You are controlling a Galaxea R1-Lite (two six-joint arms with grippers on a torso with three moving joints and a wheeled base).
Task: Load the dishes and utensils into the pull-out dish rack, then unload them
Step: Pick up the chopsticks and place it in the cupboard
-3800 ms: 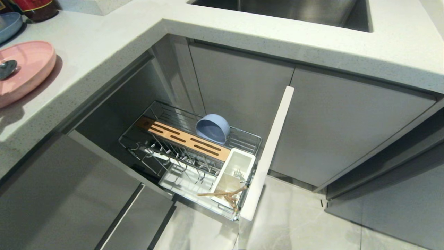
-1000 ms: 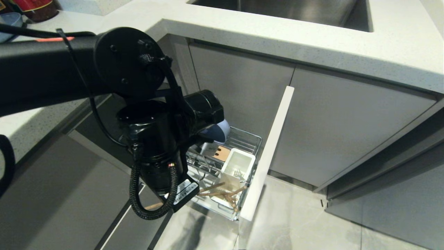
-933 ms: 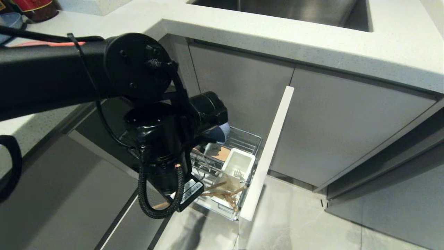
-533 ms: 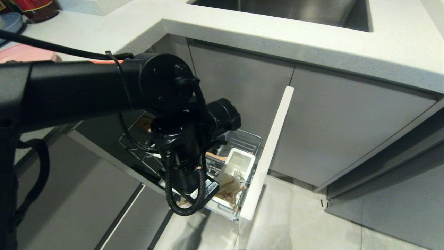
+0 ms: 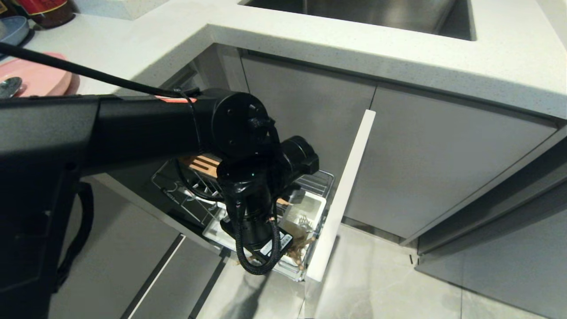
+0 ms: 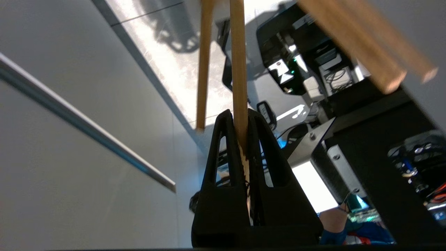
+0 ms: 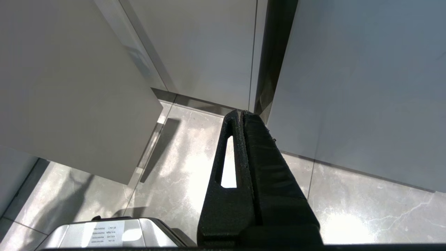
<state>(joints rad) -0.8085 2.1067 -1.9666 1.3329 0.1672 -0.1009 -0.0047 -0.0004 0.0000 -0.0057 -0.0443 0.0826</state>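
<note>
— Where are the chopsticks (image 6: 239,69)? From up here the left arm (image 5: 133,128) covers most of the pull-out dish rack (image 5: 177,186).

— The left wrist view settles it: the left tool (image 6: 239,118) is clamped on one stick, pinched between its two black fingers (image 6: 223,146), with the second stick just beside it, outside the grip. From the head view you only see the wrist hanging over the white utensil box (image 5: 310,208) at the front end of the rack, a few wooden ends poking out beneath it.

— And the dishes?

— The pink plate (image 5: 40,77) is on the tabletop (image 5: 133,40) at far left, the spoon (image 5: 9,86) lying on it. The periwinkle bowl I can't find; the arm hides that part of the rack. The wood strip (image 5: 201,164) just peeks out behind the elbow.

— The right arm?

— Only its own camera shows it: the right tool (image 7: 242,118), fingers pressed together on nothing, pointing at grey cabinet fronts and the tiled floor (image 7: 348,195).
</note>
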